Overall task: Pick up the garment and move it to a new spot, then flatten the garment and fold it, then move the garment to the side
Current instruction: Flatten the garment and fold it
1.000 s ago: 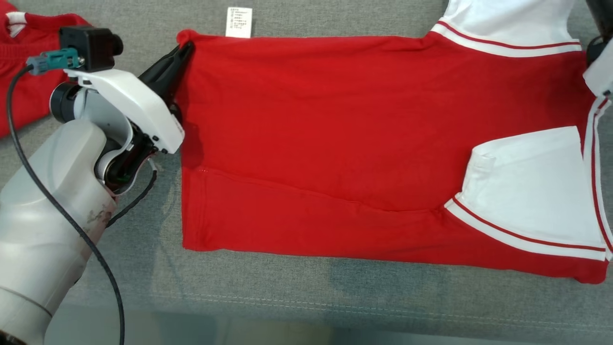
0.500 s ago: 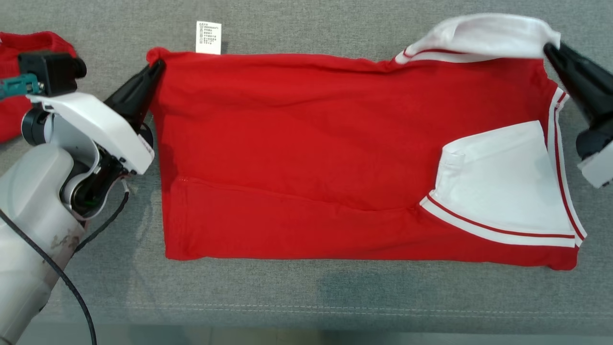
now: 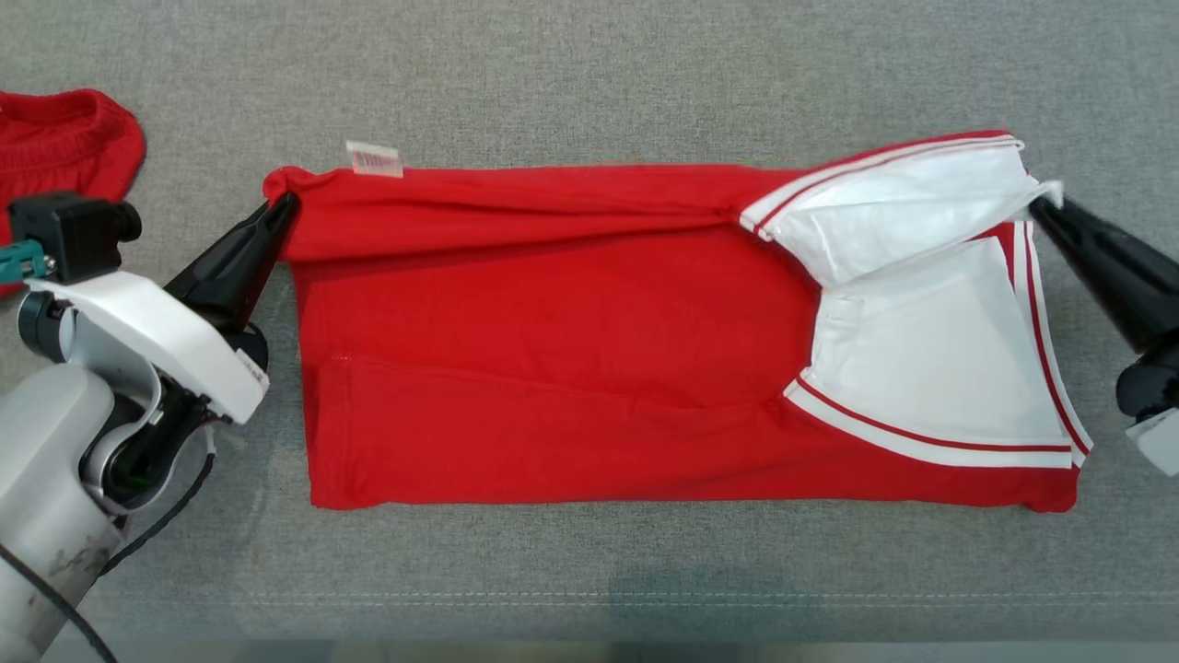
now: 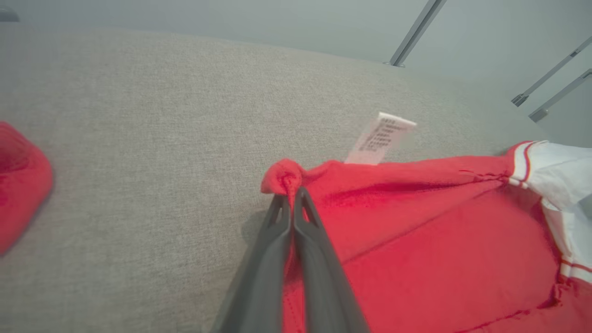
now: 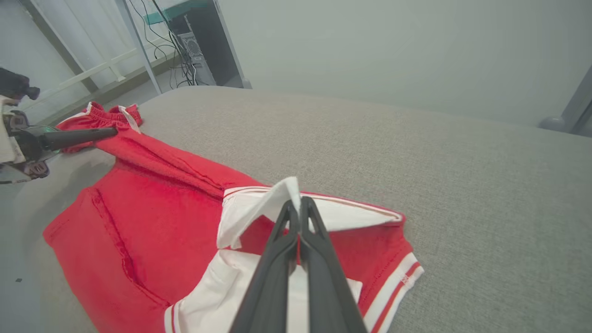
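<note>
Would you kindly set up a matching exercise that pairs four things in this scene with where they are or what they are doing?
Column one:
1. left gripper
2. right gripper
3. care label
4. second red cloth

Column two:
A. lies apart from the garment, at the head view's left edge
B. shut on a white corner of the garment
C. sticks out from the garment's far edge
D. shut on a red corner of the garment

Pairs: 1-D, 2-B, 3-C, 4-A
</note>
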Robot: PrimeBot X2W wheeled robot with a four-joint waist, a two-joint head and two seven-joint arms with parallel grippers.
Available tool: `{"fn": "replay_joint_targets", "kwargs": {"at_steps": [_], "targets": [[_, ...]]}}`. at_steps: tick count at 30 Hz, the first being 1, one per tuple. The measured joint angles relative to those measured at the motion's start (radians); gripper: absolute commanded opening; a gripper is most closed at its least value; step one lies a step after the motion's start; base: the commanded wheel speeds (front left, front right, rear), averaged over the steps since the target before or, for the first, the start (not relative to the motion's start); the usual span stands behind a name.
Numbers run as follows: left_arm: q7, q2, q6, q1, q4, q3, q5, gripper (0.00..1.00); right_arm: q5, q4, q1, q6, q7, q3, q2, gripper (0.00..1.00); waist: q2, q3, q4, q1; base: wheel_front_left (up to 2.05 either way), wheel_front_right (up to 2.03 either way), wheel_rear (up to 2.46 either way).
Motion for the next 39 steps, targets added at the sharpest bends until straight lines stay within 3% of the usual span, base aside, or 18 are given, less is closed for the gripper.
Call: {"fn": "replay_joint_targets", "kwargs": {"at_steps": [8, 14, 24, 28, 29, 30, 31, 35, 39], "targets": [[-0.020, 0.059, 0.053, 0.076, -0.110, 0.012, -0.013, 0.00, 0.030, -0.091, 0.145, -0.002, -0.010, -0.121, -0.004, 0.00, 0.0000, -0.026, -0.013, -0.0001, 0.00, 0.00, 0.00], [-0.033, 0.068, 0.087, 0.166, -0.155, 0.016, -0.061, 0.00, 0.039, -0.106, 0.330, -0.002, -0.010, -0.241, 0.044, 0.00, 0.0000, -0.049, -0.023, 0.0000, 0.00, 0.00, 0.00], [-0.063, 0.077, 0.119, 0.267, -0.181, 0.014, -0.100, 0.00, 0.006, -0.097, 0.494, -0.002, -0.010, -0.264, 0.156, 0.00, 0.0000, -0.073, -0.036, -0.0001, 0.00, 0.00, 0.00], [-0.065, 0.077, 0.124, 0.271, -0.181, 0.013, -0.108, 0.00, 0.001, -0.090, 0.522, -0.002, -0.009, -0.261, 0.166, 0.00, 0.0000, -0.076, -0.039, 0.0000, 0.00, 0.00, 0.00], [-0.065, 0.074, 0.124, 0.274, -0.180, 0.013, -0.108, 0.41, 0.002, -0.079, 0.527, -0.002, -0.009, -0.253, 0.169, 0.00, 0.0000, -0.076, -0.040, -0.0001, 0.00, 0.00, 0.00], [-0.065, 0.070, 0.130, 0.279, -0.176, 0.014, -0.109, 1.00, 0.010, -0.065, 0.532, -0.002, -0.008, -0.249, 0.177, 0.39, 0.0000, -0.077, -0.040, -0.0001, 0.00, 0.00, 0.00], [-0.067, 0.063, 0.133, 0.285, -0.171, 0.015, -0.112, 1.00, 0.020, -0.056, 0.538, -0.002, -0.007, -0.245, 0.186, 1.00, 0.0000, -0.078, -0.041, 0.0000, 0.00, 0.00, 0.00], [-0.088, 0.047, 0.163, 0.290, -0.162, 0.020, -0.097, 1.00, 0.022, -0.028, 0.540, -0.002, -0.007, -0.248, 0.209, 1.00, 0.0000, -0.090, -0.042, 0.0000, 0.00, 0.00, 0.00], [-0.119, 0.046, 0.244, 0.302, -0.163, 0.060, -0.018, 1.00, 0.007, -0.022, 0.545, -0.002, -0.008, -0.307, 0.244, 1.00, 0.0000, -0.115, -0.044, -0.0001, 0.00, 0.00, 0.00]]}}
